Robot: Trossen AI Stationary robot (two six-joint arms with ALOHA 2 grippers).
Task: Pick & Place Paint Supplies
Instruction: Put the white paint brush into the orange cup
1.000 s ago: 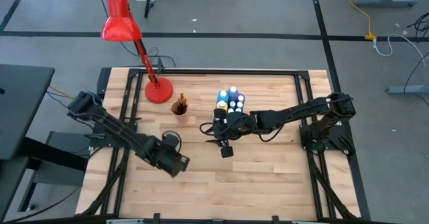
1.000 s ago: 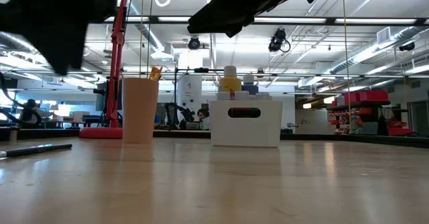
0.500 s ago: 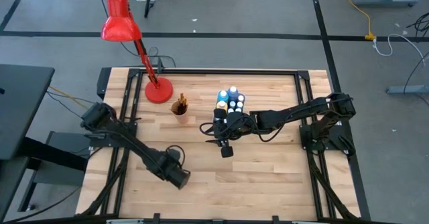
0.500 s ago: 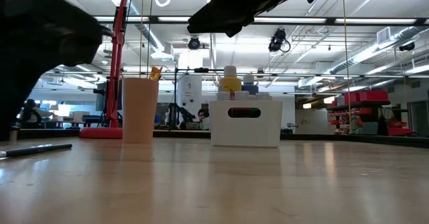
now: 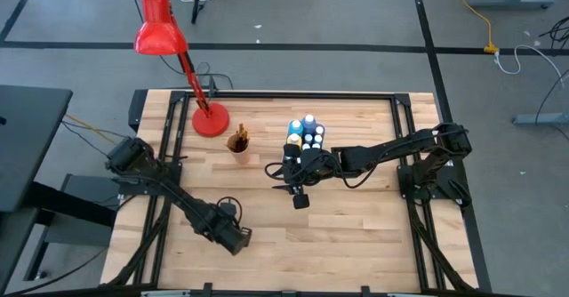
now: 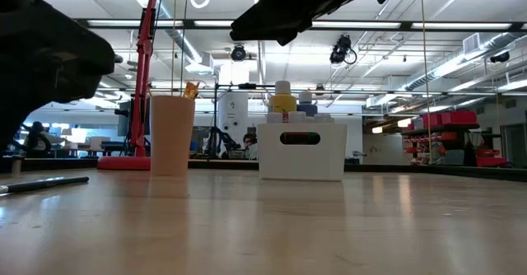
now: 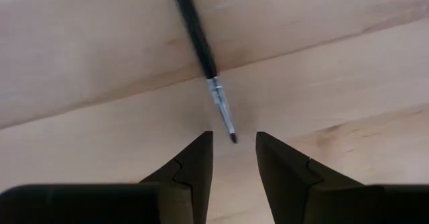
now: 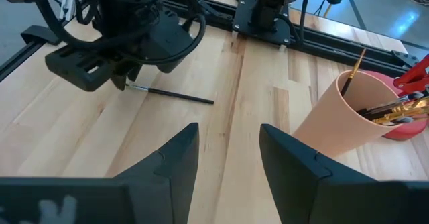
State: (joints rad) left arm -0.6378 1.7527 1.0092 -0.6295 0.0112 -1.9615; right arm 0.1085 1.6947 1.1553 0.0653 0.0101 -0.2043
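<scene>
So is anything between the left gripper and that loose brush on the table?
No. The left gripper hangs open right over the bristle tip of the brush, with only bare table between them.

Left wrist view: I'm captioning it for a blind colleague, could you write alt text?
The left gripper hangs open just above a thin dark-handled brush lying on the wooden table, its bristle tip between the two dark fingers. Nothing is held.

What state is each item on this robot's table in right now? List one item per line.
Loose brush: lying flat on the table, not gripped.
Left gripper: open, over the brush tip.
Right gripper: open, empty.
Cup: upright, holding brushes.
White bin: upright, holding paint bottles.
</scene>
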